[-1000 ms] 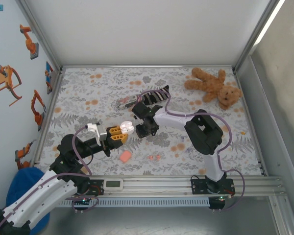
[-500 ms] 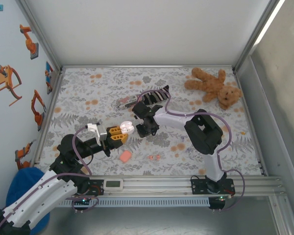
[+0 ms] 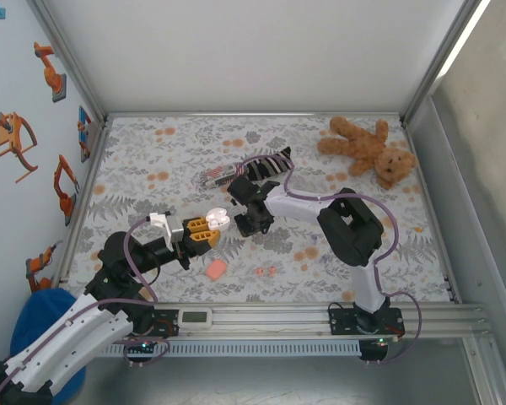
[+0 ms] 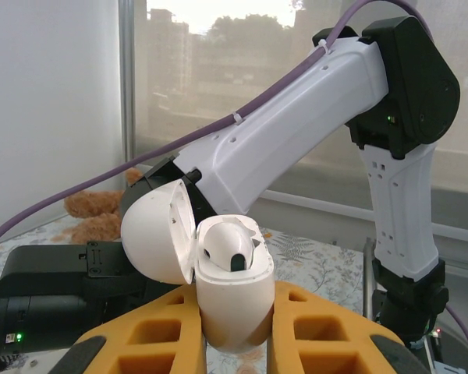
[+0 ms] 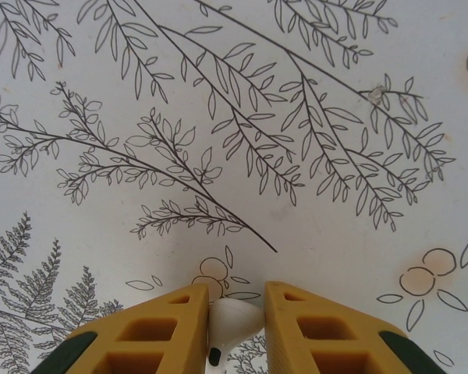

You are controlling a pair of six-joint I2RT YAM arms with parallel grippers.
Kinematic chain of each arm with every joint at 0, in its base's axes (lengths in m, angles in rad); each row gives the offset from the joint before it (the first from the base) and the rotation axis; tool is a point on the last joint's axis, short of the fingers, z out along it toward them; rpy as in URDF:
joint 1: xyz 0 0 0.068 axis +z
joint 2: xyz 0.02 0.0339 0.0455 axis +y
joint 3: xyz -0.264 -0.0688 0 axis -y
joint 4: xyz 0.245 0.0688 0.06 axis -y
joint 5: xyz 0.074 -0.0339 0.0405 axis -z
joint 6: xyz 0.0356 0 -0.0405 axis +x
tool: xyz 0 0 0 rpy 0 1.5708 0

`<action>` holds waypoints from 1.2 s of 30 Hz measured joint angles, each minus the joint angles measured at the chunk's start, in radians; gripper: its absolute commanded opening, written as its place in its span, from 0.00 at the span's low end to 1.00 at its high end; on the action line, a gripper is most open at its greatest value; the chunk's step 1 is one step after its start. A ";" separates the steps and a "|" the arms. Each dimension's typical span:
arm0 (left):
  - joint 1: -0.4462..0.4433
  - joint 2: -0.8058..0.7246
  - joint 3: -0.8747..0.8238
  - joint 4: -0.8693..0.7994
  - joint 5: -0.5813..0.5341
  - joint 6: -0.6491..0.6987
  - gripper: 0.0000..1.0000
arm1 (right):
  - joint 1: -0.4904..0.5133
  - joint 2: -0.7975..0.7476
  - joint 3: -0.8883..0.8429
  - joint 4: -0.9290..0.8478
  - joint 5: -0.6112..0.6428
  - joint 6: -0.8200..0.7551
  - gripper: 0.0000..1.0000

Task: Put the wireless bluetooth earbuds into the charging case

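From near left, the left gripper [image 4: 235,339] clamps the charging case [image 4: 230,300] upright, lid open, at mid-scene, while the downward-pointing right gripper [image 5: 234,291] just right of it pinches a white earbud [image 5: 234,318] lengthwise between its fingers.

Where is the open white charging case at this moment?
The white charging case is clamped between the left gripper's yellow fingers, left of centre in the top view, close beside the right gripper.

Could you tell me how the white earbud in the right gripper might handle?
The white earbud looks smooth and rounded, so it may slip or twist in the right gripper. Tiny, probably light; likely rolls if dropped.
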 measured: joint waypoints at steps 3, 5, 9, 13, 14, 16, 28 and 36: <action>0.000 -0.003 0.000 0.000 0.000 0.000 0.11 | 0.001 -0.001 0.000 0.000 0.000 0.000 0.24; 0.000 -0.004 0.000 0.000 0.000 0.000 0.11 | 0.001 -0.001 0.000 0.000 0.000 0.000 0.24; 0.000 -0.007 0.000 -0.001 -0.001 0.000 0.11 | 0.000 -0.006 0.000 -0.003 0.000 0.000 0.24; 0.000 -0.007 0.000 -0.001 -0.003 0.000 0.11 | 0.000 -0.027 -0.004 -0.004 0.003 0.000 0.23; 0.000 -0.007 0.000 -0.001 -0.004 0.000 0.11 | 0.000 -0.034 -0.006 -0.004 0.004 0.000 0.23; 0.000 -0.007 0.000 -0.001 -0.004 0.000 0.11 | 0.000 -0.047 -0.011 -0.003 0.011 0.000 0.23; 0.000 0.018 0.000 0.007 -0.031 0.000 0.11 | 0.000 -0.214 -0.088 -0.004 0.057 0.000 0.23; 0.000 0.046 -0.008 0.034 -0.045 0.000 0.11 | 0.000 -0.383 -0.113 -0.007 0.087 0.000 0.23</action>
